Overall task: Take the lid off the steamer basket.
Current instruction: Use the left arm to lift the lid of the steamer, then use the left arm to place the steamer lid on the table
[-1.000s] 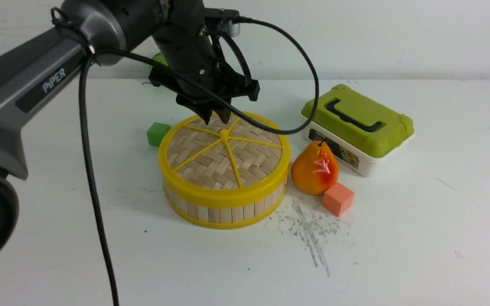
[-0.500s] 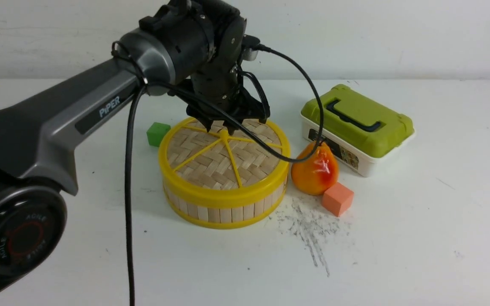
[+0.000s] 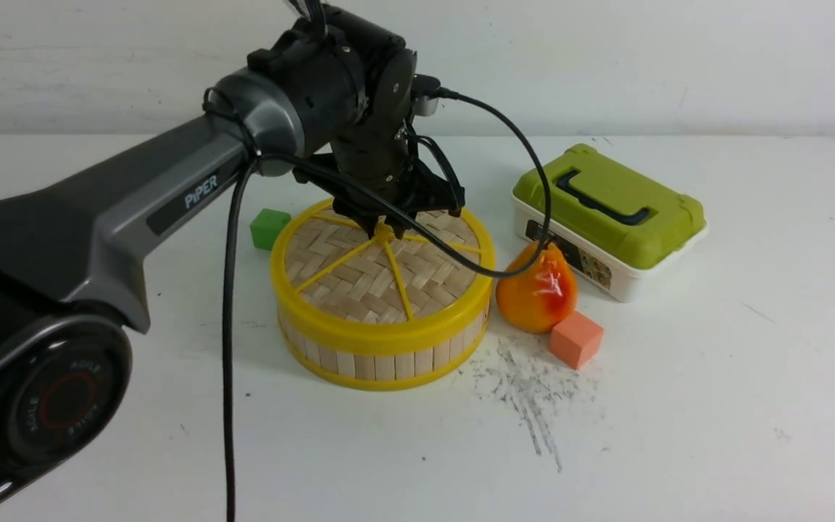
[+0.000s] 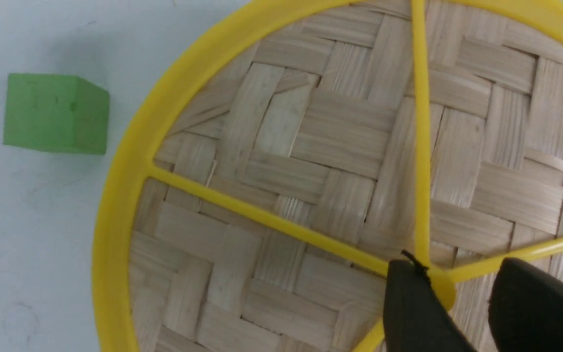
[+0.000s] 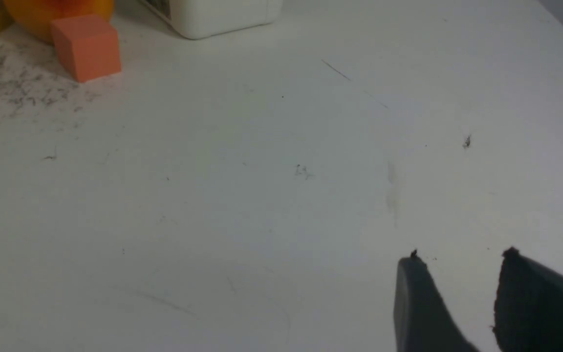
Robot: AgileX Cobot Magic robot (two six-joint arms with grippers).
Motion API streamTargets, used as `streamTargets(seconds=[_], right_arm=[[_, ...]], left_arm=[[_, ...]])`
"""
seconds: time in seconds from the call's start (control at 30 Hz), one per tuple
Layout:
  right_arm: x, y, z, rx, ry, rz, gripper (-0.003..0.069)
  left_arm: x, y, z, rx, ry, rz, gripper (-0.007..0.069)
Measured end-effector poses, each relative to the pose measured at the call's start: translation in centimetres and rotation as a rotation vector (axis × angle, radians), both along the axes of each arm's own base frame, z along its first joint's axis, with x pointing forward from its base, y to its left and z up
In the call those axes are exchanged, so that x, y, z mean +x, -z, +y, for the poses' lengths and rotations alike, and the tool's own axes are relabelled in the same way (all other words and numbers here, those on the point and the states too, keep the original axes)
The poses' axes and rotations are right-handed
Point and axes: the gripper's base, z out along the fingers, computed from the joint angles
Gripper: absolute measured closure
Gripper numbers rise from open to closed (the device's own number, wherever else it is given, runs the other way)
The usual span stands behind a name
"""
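The left gripper (image 3: 383,229) has been brought down from above the lid's far edge to the centre knob (image 4: 442,289), which is straddled by fingers held apart and not yet clamped. The lid (image 3: 381,286) is seen seated flat on the steamer basket (image 3: 381,362), between a green cube (image 3: 269,228) and a pear (image 3: 537,290). Closing on the knob is judged to be the next need. The right gripper (image 5: 457,278) is held parted over the table (image 5: 262,171).
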Motion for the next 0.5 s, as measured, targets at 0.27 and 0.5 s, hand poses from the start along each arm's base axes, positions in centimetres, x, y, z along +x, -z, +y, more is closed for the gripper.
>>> streamTargets(seconds=[0.27, 0.5], right_arm=[[0.0, 0.0, 0.0, 0.000, 0.000, 0.000, 0.0419], [0.0, 0.0, 0.0, 0.000, 0.000, 0.000, 0.0419]], left_arm=[[0.1, -0.6, 0.1, 0.008, -0.004, -0.010, 0.0532], [-1.6, -8.3, 1.0, -0.046, 0.039, -0.164, 0.0532]])
